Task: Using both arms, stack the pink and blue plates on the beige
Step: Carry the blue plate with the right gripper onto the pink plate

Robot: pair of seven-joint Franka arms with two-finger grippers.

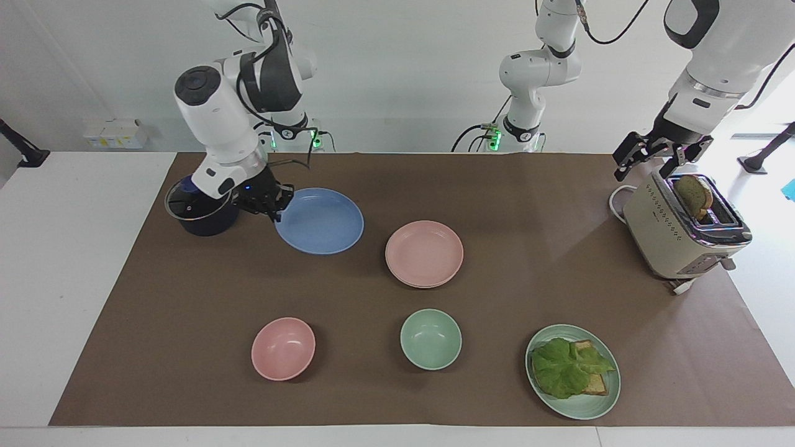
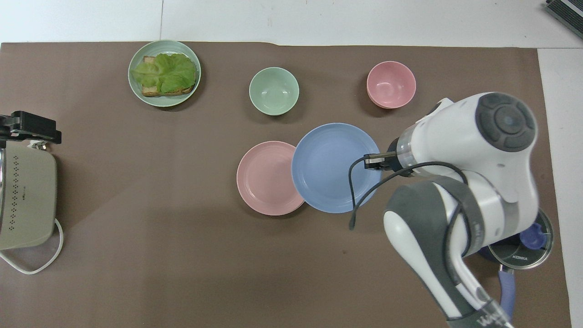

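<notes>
My right gripper (image 1: 278,208) is shut on the rim of the blue plate (image 1: 320,221), holding it level in the air above the mat, beside the pink plate (image 1: 424,251). The pink plate lies mid-table, and a thin pale rim under it is the beige plate (image 1: 425,285). From overhead the blue plate (image 2: 334,166) covers the edge of the pink plate (image 2: 266,177), with the right gripper (image 2: 371,162) at its rim. My left gripper (image 1: 655,158) waits, open and holding nothing, over the toaster (image 1: 683,230).
A dark pot with a glass lid (image 1: 199,211) stands at the right arm's end of the table. Farther from the robots sit a pink bowl (image 1: 283,347), a green bowl (image 1: 430,339) and a green plate (image 1: 605,397) with lettuce and toast. A bread slice sticks out of the toaster.
</notes>
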